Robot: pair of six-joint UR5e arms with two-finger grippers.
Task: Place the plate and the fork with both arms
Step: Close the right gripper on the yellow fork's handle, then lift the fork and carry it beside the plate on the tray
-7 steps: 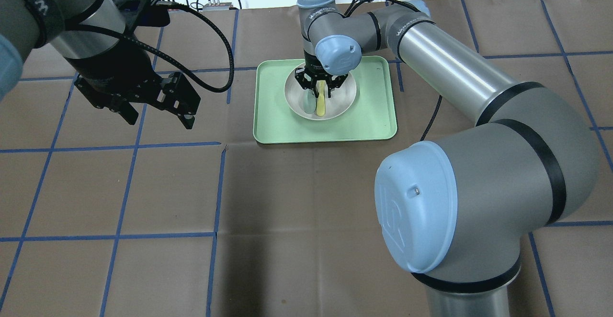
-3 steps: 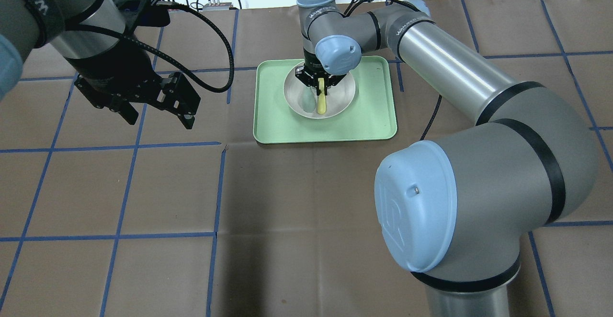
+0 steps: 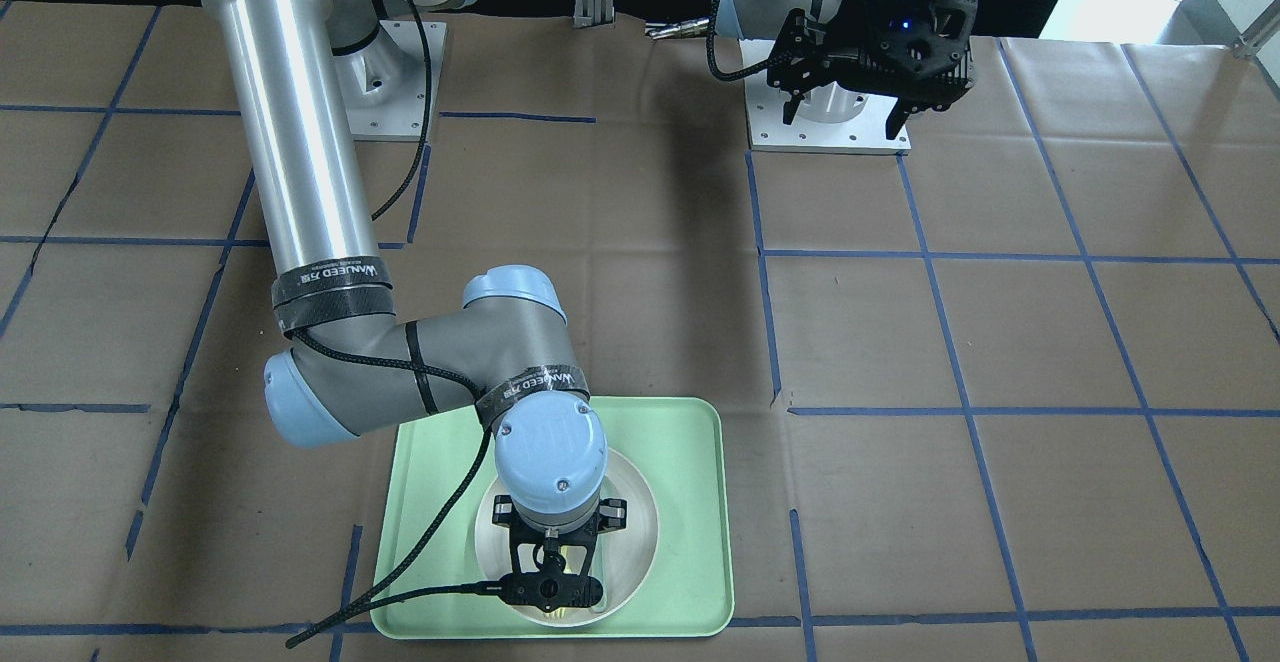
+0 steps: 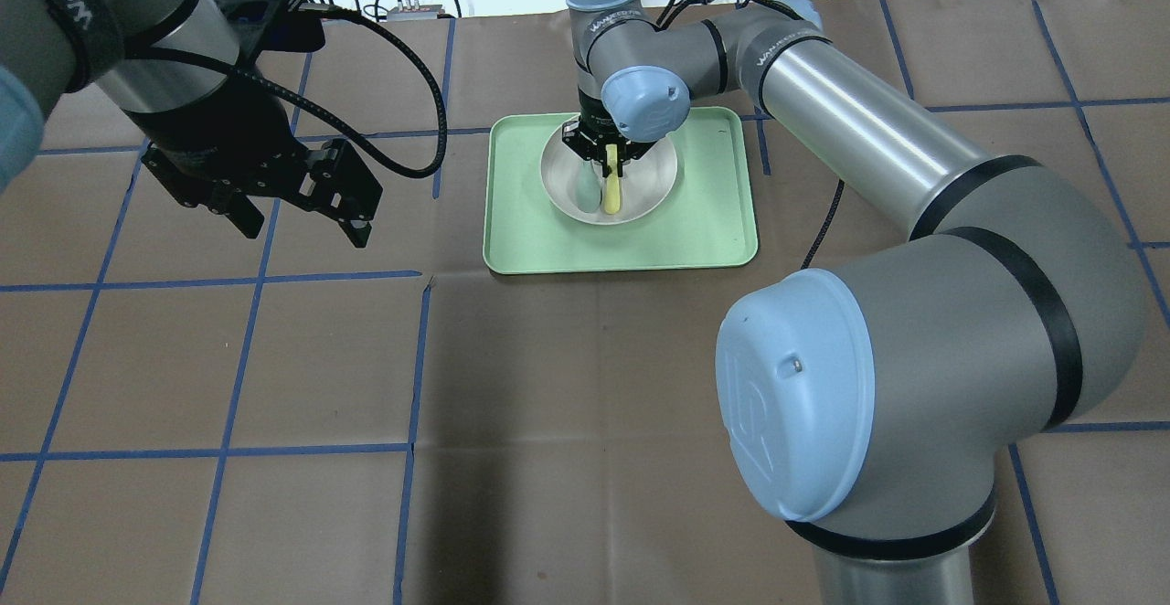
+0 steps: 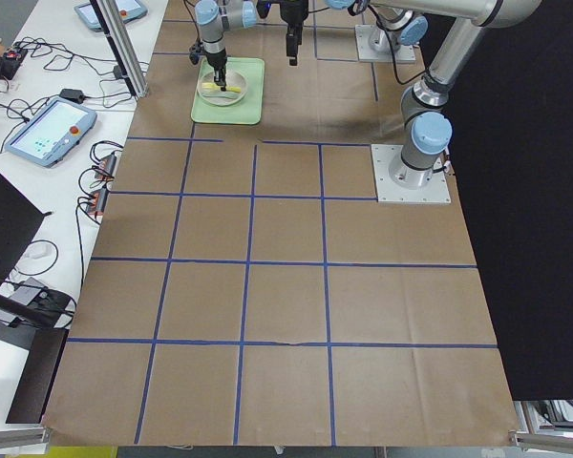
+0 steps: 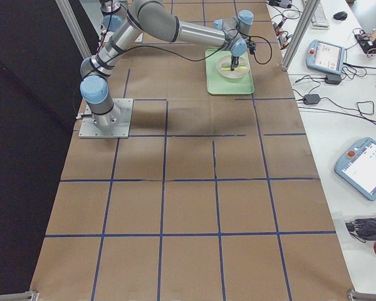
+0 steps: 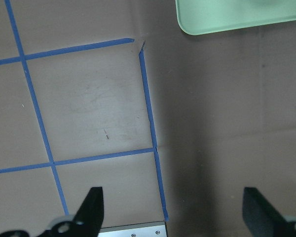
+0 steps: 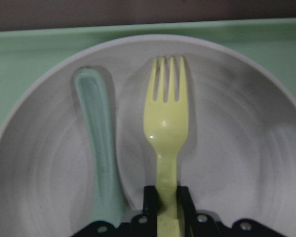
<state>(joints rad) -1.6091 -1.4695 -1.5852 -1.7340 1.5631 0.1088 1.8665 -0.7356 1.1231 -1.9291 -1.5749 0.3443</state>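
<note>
The off-white plate (image 4: 654, 180) sits on the light-green tray (image 4: 713, 221). The pale-yellow fork (image 4: 611, 196) lies over the plate's middle, tines away from the robot. My right gripper (image 4: 611, 163) points straight down over the plate's far half and is shut on the fork's handle. The right wrist view shows the fork (image 8: 166, 118) pinched between the black fingers (image 8: 150, 200) above the plate (image 8: 237, 148). I cannot tell if the fork touches the plate. My left gripper (image 4: 303, 230) is open and empty, above bare table left of the tray; the left wrist view (image 7: 175, 217) shows the same.
A grey-green spoon (image 4: 585, 189) lies in the plate beside the fork, and it also shows in the right wrist view (image 8: 96, 143). The tray's corner (image 7: 237, 15) shows in the left wrist view. Brown paper with blue tape lines (image 4: 416, 358) covers the table.
My right gripper's fingers, open around the fork's handle a second ago, have shut on it. The gripper and fork then shifted slightly away from the robot. The left arm has not moved.
</note>
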